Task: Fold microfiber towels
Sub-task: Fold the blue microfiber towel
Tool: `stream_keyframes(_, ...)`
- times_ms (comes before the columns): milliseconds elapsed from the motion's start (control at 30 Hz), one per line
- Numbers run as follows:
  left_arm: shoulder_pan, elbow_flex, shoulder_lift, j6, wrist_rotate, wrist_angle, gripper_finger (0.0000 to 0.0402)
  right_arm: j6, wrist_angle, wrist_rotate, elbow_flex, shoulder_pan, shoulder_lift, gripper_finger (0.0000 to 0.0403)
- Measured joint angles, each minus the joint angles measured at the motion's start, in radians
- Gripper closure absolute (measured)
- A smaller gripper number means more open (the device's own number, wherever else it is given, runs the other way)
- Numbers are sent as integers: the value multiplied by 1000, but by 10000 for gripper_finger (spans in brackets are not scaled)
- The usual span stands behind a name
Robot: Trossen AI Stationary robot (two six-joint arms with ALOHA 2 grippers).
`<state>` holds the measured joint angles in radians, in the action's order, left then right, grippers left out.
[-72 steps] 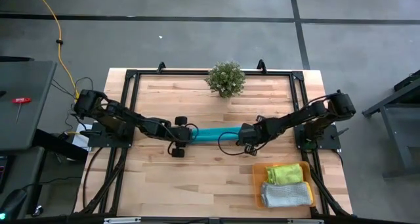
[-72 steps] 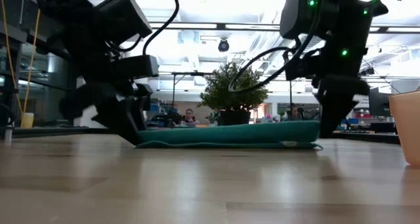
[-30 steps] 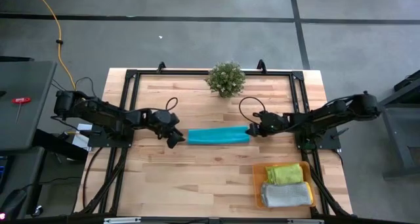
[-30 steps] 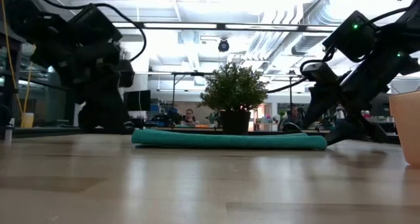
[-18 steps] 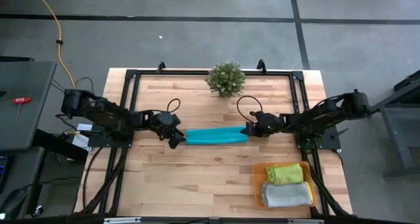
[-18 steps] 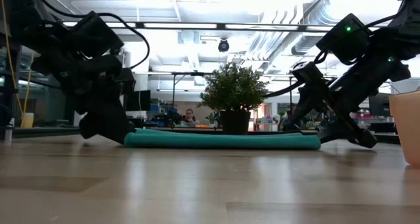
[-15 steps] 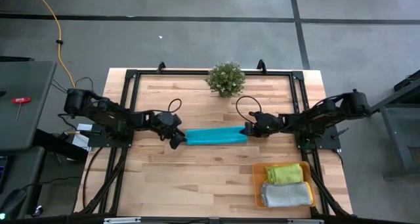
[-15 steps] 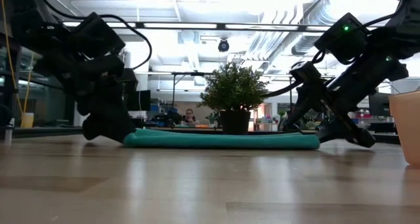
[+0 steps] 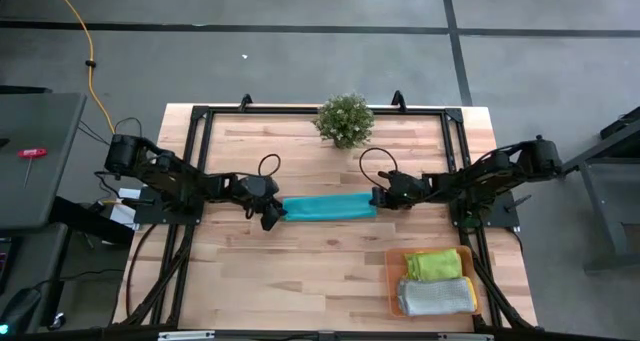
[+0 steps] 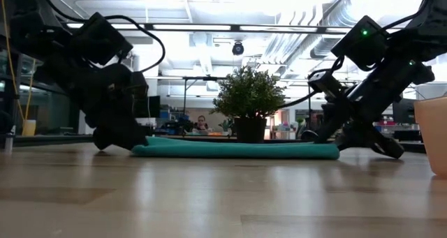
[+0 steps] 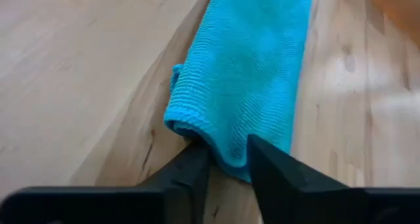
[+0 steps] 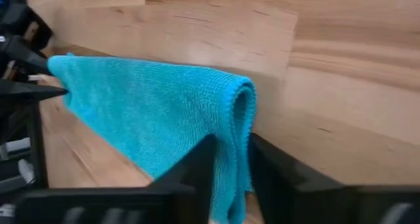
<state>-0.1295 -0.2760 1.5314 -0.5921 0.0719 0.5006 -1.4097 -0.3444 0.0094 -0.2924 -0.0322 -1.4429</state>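
Observation:
A teal towel [image 9: 328, 207], folded into a long narrow strip, lies flat on the wooden table with its length running left to right; the low view shows the strip [image 10: 234, 149] resting on the wood. My left gripper [image 9: 276, 214] is at its left end and is closing on it, as the left wrist view [image 11: 228, 148] shows. At the right end, my right gripper [image 9: 377, 198] is closing on the towel as well [image 12: 232, 145]. Both arms reach in low from the table's sides. My left gripper has the towel's left end [image 11: 210, 135] between its two fingers, which slant down from the table's left and point along the strip. The end is folded, so several layers lie between them. The towel rests on the table. My right gripper has the towel's right end [image 12: 239, 119] between its two fingers, at the rounded fold, with several layers between them. The fingers slant down from the table's right, along the strip. The strip lies on the table, slack.
A small potted plant [image 9: 345, 119] stands at the far edge behind the towel. An orange tray [image 9: 389, 276] at the near right holds a folded lime-green towel [image 9: 435, 265] and a grey one [image 9: 436, 297]. Bare wood lies in front of the strip.
Both grippers stood a little apart from the strip a second ago. They have since moved inward toward each other and sunk down onto its two ends. The towel has stayed flat on the table in about the same place.

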Motion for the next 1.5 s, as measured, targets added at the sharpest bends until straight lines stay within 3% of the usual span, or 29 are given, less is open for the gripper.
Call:
stream_keyframes(100, 3, 0, 1, 1, -25, -6, 350, 5, -2, -1, -1, 0, 0, 382)
stream_keyframes(200, 3, 1, 1, 1, -35, -8, 392, 10, -6, -7, -1, 0, 8, 390)
stream_keyframes(367, 5, 1, 1, 19, -35, -6, 383, 53, 88, -5, -24, -1, 58, 399)
stream_keyframes(567, 7, -38, 5, 23, -31, -23, 396, 143, 362, -5, -113, -4, 159, 402)
stream_keyframes(867, -6, -126, 5, 102, -36, -24, 368, 314, 704, -13, -286, -38, 201, 402)
stream_keyframes(1133, -22, -177, -9, 182, -17, -217, 302, 338, 726, -29, -307, -60, 201, 402)
stream_keyframes(1500, -10, -179, -36, 191, 126, -371, 223, 346, 729, -34, -329, -59, 216, 403)
